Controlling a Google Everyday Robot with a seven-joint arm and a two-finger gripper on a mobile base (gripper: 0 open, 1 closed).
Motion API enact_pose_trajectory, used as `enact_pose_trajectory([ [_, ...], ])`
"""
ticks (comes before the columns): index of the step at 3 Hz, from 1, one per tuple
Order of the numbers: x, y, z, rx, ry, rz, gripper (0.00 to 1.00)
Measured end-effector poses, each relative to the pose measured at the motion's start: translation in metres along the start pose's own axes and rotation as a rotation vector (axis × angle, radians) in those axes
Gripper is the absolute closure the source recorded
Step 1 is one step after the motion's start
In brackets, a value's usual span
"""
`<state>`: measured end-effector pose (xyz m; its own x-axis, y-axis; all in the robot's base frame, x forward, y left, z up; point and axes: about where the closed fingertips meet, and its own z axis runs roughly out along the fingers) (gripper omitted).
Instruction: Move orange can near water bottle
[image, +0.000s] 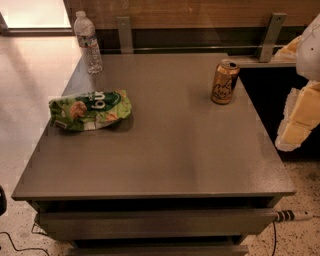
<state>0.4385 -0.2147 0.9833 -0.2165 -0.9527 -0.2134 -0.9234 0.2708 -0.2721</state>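
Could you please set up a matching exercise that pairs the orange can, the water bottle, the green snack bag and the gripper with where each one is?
Things:
1. orange can
2. water bottle
3. snack bag
4. gripper

Places:
A. lying flat on the left part of the table
B. beyond the table's right edge, touching nothing on it
C. upright at the table's back left corner
D. upright near the table's right edge, toward the back

Pairs: 1-D, 2-C, 3-A, 4-B.
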Motion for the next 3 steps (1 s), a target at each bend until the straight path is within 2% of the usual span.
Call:
enact_pose_trajectory([
  [1,0.000,0.000,0.000,0.000,0.000,0.000,0.00],
  [2,-0.001,-0.016,0.002,0.024,-0.076,0.016,0.00],
  [3,-0.003,-0.040,0.008,0.049,-0.189,0.041,0.00],
])
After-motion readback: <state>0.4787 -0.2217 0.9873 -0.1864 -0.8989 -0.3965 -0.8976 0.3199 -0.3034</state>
